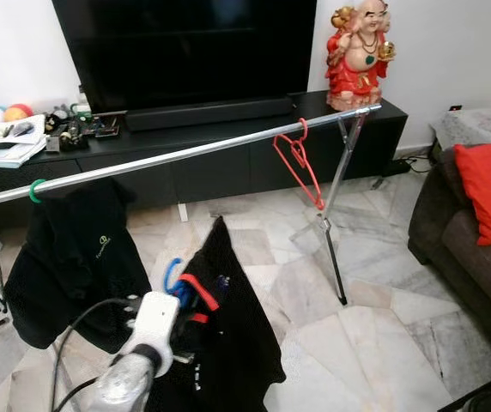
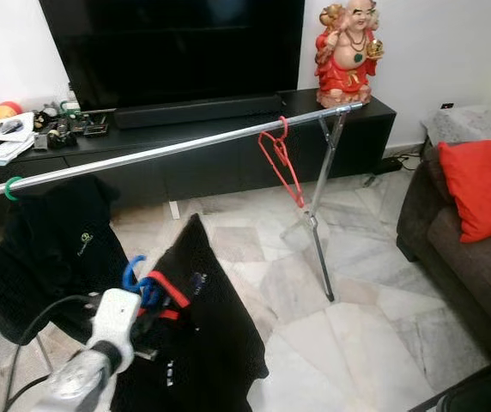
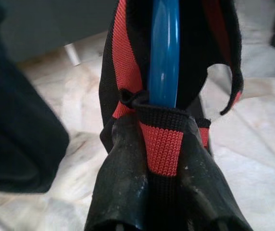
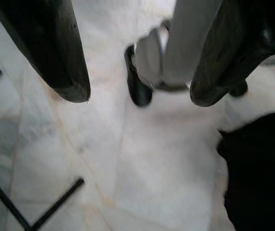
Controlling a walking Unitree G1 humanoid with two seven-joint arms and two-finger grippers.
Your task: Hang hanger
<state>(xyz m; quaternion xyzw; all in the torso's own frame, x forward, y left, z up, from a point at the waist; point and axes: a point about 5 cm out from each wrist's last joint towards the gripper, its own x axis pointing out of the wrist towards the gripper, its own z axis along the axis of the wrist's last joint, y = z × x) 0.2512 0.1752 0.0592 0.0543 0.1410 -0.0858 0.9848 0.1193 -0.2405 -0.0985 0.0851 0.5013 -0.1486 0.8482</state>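
My left gripper [image 1: 185, 302] is shut on a blue hanger [image 1: 173, 276] that carries a black garment with red trim [image 1: 228, 326], held low in front of the silver clothes rail [image 1: 185, 154]. In the left wrist view the blue hanger [image 3: 164, 53] runs up between my fingers [image 3: 123, 187], with the red-and-black collar [image 3: 161, 144] pinched along with it. An empty red hanger [image 1: 299, 161] hangs on the rail to the right. A black garment on a green hanger [image 1: 36, 190] hangs at the rail's left end. My right gripper [image 4: 135, 94] is open above the marble floor.
Behind the rail stand a black TV console [image 1: 228, 129], a large TV and a red figurine [image 1: 359, 53]. A dark sofa with a red cushion [image 1: 490, 189] is on the right. The rail's slanted leg [image 1: 331, 232] reaches the marble floor.
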